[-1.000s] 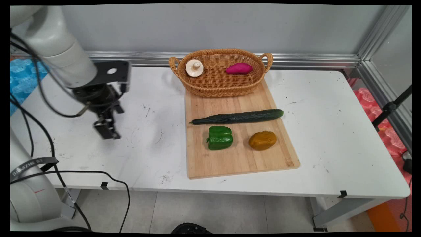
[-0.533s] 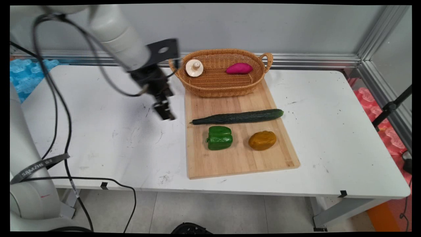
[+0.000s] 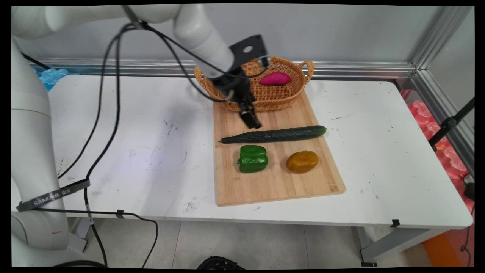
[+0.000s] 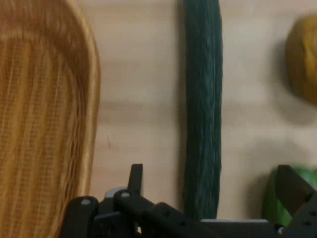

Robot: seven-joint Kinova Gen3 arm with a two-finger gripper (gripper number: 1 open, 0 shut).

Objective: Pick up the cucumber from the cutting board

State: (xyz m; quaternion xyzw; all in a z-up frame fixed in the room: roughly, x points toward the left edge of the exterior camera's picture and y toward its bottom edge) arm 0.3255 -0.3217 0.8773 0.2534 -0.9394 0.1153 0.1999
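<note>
The gripper hangs above the far part of the wooden cutting board, in the strip between the wicker basket and the cucumber. Its two fingers stand wide apart with nothing held between them. In the hand view the gripper looks down at a slant past its spread fingers onto the cucumber, which lies untouched on the board below. The basket rim sits to one side of that view. A corner of the green pepper and an edge of the brown potato sit to the other.

From where I stand, the cucumber lies across the board's width, just beside the gripper's tips but apart from them. Nearer me the green pepper and the brown potato sit side by side on the board, well apart from the hand.

A magenta sweet potato already lies inside the basket, toward its right end. The arm covers the basket's left half, so I cannot say what else is in there. The board rests on the white table.
</note>
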